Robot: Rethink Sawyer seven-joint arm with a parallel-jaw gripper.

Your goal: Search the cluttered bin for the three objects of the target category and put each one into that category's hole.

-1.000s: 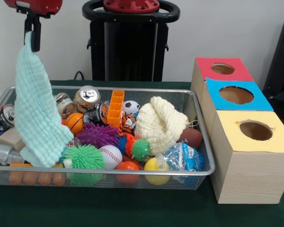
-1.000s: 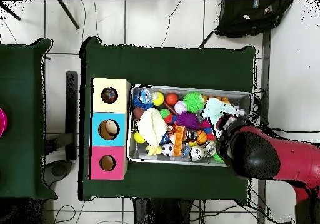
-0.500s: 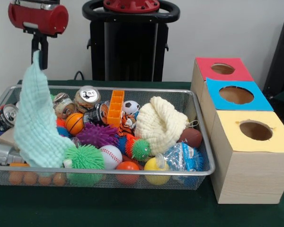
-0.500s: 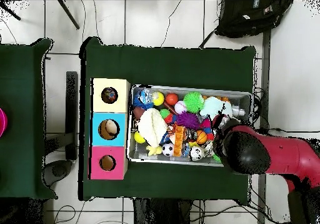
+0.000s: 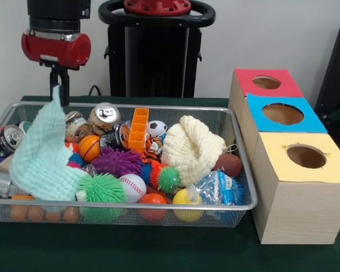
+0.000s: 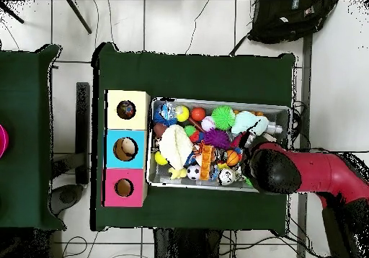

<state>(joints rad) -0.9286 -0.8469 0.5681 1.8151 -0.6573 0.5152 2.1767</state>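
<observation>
My gripper (image 5: 59, 89) hangs over the left end of the wire bin (image 5: 158, 207), shut on the top corner of a mint green cloth (image 5: 42, 156). The cloth trails down and its lower part rests on the toys at the bin's left. A cream knitted hat (image 5: 191, 148) lies in the bin's middle right. Three boxes stand to the right, with a red top (image 5: 266, 83), a blue top (image 5: 282, 113) and a yellow top (image 5: 306, 156), each with a round hole. In the overhead view the arm's head (image 6: 272, 171) hides the gripper, and the cloth (image 6: 245, 122) shows beside it.
The bin holds drink cans (image 5: 105, 116), an orange basketball (image 5: 89, 147), a baseball (image 5: 132, 186), spiky green (image 5: 101, 190) and purple (image 5: 116, 161) balls, an orange block (image 5: 139, 129), a soccer ball (image 5: 156, 129) and a blue bag (image 5: 218, 190). In the overhead view, the boxes (image 6: 127, 148) sit left of the bin.
My gripper has come down with the cloth. More of the cloth now lies bunched on the toys instead of hanging free.
</observation>
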